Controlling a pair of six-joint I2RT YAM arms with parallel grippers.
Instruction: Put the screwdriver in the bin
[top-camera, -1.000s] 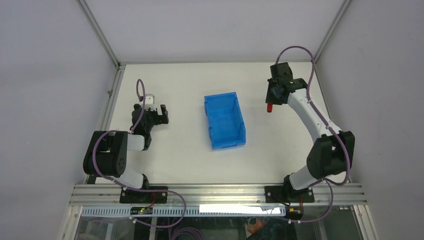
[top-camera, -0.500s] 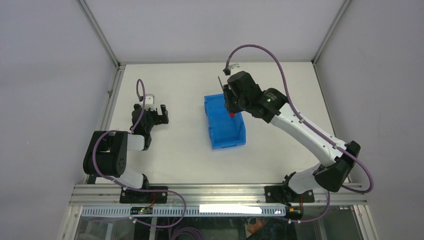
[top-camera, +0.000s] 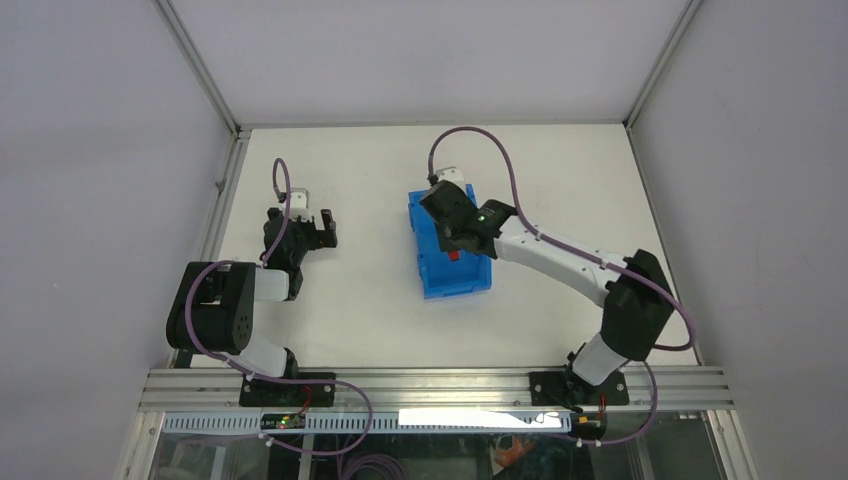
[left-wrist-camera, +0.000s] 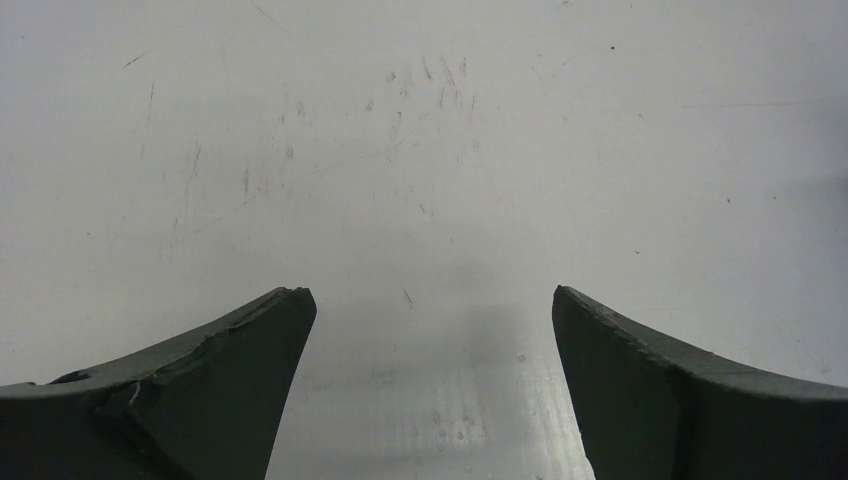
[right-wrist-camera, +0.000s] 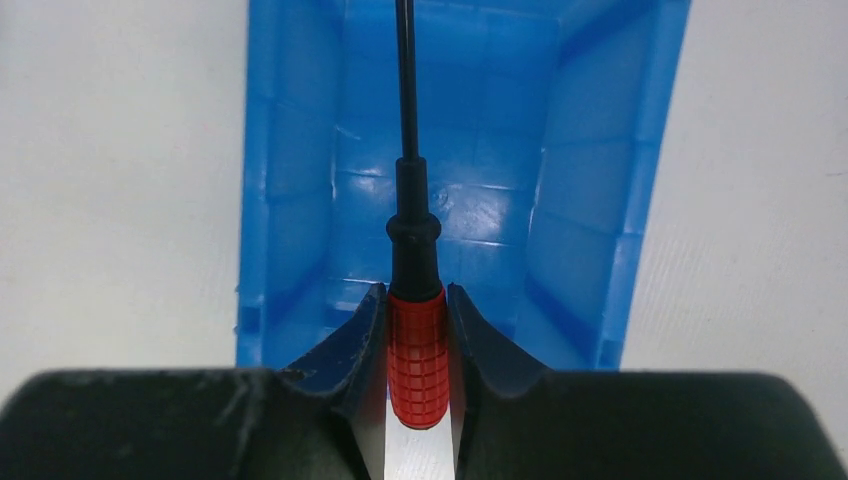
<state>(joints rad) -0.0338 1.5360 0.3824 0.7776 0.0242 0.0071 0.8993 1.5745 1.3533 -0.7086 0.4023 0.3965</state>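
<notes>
With the right tool (right-wrist-camera: 415, 300) clamped on the screwdriver (right-wrist-camera: 417, 370) over the bin (right-wrist-camera: 290, 180) beneath it (left tool (left-wrist-camera: 430, 293) spread apart, empty), an early release might leave the shaft propped on its wall ahead.

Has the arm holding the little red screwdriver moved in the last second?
Yes. The right gripper, shut on the screwdriver, swung left: it was out to the right of the bin, which stayed put, and now it hangs over the bin.
</notes>
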